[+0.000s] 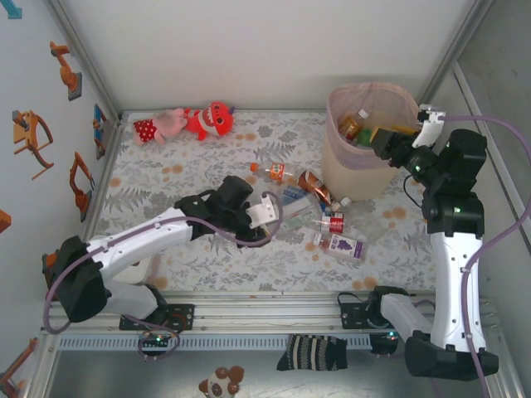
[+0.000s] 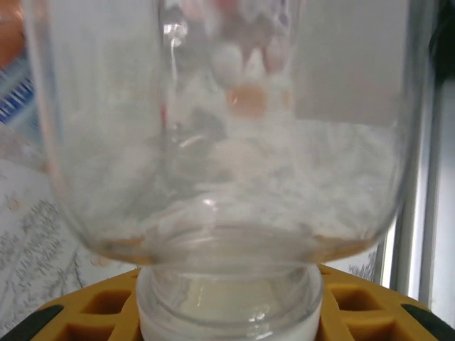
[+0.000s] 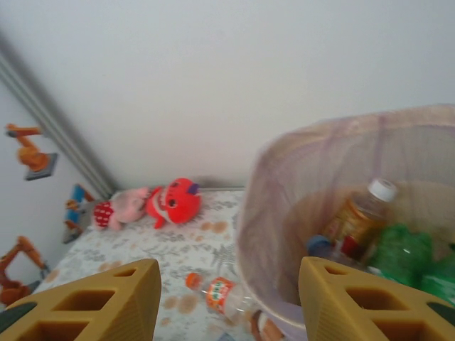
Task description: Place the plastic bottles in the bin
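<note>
L gripper (image 1: 270,212) clamped on clear bottle (image 2: 227,142) w/ white cap (image 2: 227,323); R gripper (image 3: 227,284) fingers apart by pink-mesh bin (image 3: 264,202).

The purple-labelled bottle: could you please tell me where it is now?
In the top view the purple-labelled bottle lies right of centre on the near side, just in front of a red-labelled bottle, with the bin beyond it.
</note>
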